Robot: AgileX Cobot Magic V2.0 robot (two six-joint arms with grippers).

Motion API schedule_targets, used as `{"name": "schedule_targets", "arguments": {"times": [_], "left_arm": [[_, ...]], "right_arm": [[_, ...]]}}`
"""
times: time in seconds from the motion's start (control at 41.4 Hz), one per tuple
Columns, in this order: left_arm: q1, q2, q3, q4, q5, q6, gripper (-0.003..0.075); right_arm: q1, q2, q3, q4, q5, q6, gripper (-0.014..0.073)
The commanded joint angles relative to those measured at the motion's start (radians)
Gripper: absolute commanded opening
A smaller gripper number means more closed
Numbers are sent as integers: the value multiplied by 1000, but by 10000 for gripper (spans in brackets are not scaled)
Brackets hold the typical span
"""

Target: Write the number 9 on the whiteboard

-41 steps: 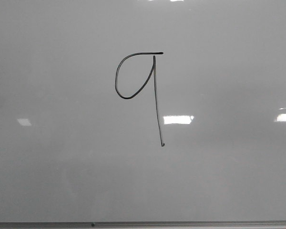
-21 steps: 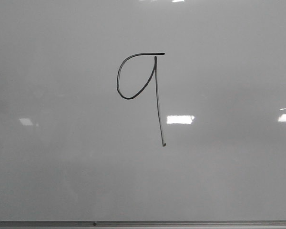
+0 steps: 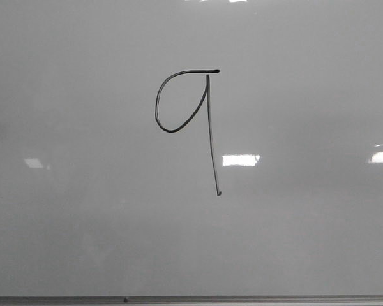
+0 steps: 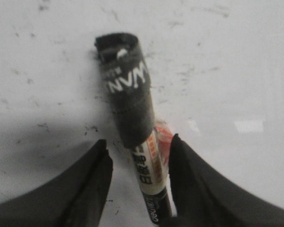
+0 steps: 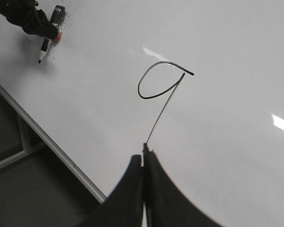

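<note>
Right hand [image 5: 143,163] fingers closed together, tips just below number 9 [image 5: 163,90] tail, whiteboard [image 5: 227,56], marker [image 5: 49,35] at 10 o'clock

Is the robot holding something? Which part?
The black-capped white marker sits in the left gripper, white barrel between the fingers; whether gripped, cannot tell. The right gripper is shut, nothing seen.

Glossy, smooth whiteboard [image 3: 293,242] with bright reflections, edged by a thin matt grey frame [image 3: 242,298], seemingly metal. Thin black marker ink for the number 9 [image 3: 209,127]. Plastic-looking marker [image 4: 132,118] with dull black cap and printed label. Matt black, smooth fingers [image 5: 132,189].
</note>
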Motion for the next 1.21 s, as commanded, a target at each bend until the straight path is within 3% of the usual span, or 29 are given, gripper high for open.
{"name": "schedule_targets", "arguments": {"times": [0.0, 0.097, 0.29, 0.435, 0.556, 0.604, 0.87, 1.184], "left_arm": [[0, -67, -33, -8, -47, -12, 379], [0, -123, -33, -8, -8, -12, 417], [0, -369, -5, -1, 68, -12, 393], [0, -600, 75, -1, 79, -12, 236], [0, -828, 173, -1, 154, -12, 27], [0, -895, 200, -3, 186, -12, -18], [0, -1094, 257, -5, 214, -12, -19], [0, -1122, 257, -37, 214, -12, -19]], "right_arm": [[-5, 7, -25, 39, -43, 0, -67], [-5, 7, -25, 39, -43, 0, -67], [-5, 7, -25, 39, -44, 0, -67], [-5, 7, -25, 39, -44, 0, -67], [-5, 7, -25, 39, -43, 0, -67], [-5, 7, -25, 39, -43, 0, -67], [-5, 7, -25, 39, -43, 0, -67], [-5, 7, -25, 39, -43, 0, -67]]}}
